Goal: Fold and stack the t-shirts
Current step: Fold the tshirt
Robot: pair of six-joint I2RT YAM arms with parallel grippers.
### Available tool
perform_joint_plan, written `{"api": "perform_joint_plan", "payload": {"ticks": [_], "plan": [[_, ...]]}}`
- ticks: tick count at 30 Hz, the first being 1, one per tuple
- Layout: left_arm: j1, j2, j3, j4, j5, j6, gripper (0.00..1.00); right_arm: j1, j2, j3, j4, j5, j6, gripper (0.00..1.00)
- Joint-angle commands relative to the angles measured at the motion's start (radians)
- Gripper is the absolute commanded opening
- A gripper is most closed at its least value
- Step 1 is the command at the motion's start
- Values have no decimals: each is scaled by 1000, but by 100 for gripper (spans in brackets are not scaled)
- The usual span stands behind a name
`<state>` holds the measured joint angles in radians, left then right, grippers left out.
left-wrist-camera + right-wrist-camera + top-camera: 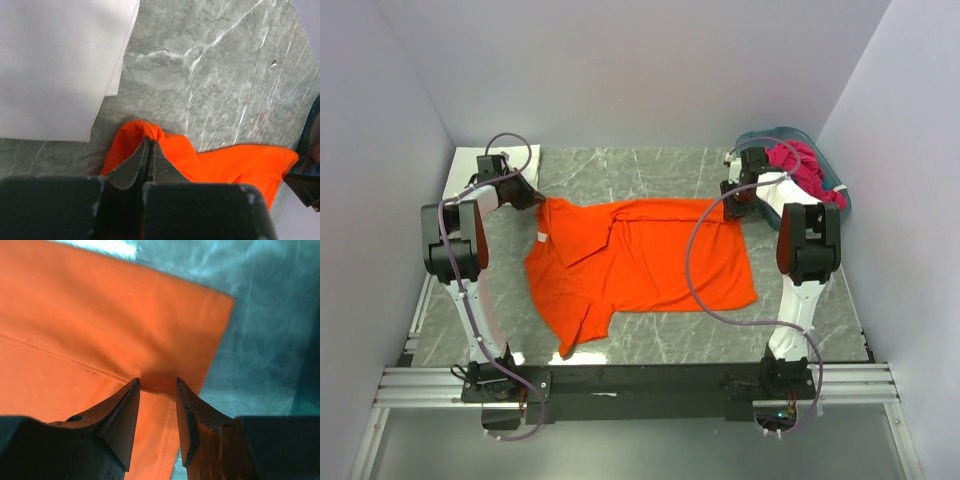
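We look down on a grey marbled table [650, 170] with a robot arm on each side. An orange t-shirt [640, 260] lies spread across the middle, mostly flat. One sleeve points toward the near edge, and there is a folded flap near its left end.

The left gripper [149, 142] is at the shirt's far left corner. In its wrist view we see the two fingers pressed together, pinching a small bunched peak of orange cloth at their tips.

The right gripper [157, 381] is at the shirt's far right corner. Its fingers stand apart with a clear gap between them, and a stitched seam runs across the orange cloth under them. We cannot tell whether the tips touch the cloth. The shirt's square corner lies just beyond them on the table.

A flat white sheet [468, 160] lies in the far left corner, just beside the left gripper. We cannot tell whether it is cloth or paper.

A teal basket [775, 133] sits in the far right corner, with a crumpled magenta t-shirt [805, 165] heaped in it and hanging over its rim.
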<state>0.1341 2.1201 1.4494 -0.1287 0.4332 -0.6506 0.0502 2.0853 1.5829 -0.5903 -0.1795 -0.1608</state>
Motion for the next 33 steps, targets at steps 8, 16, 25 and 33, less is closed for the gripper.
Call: {"api": "perform_joint_plan", "payload": {"ticks": [8,16,25,33], "plan": [[-2,-45,22,32,33,9,0,-33,-76,-44,81,49,21,42],[-2,-42,23,29,38,14,0,-44,-87,-74,101,57,18,42],[-1,-38,35,29,42,6,1,-75,-22,-35,44,2,30,42],[-1,-37,51,24,48,5,0,-84,-1,-35,11,-9,29,39]]}}
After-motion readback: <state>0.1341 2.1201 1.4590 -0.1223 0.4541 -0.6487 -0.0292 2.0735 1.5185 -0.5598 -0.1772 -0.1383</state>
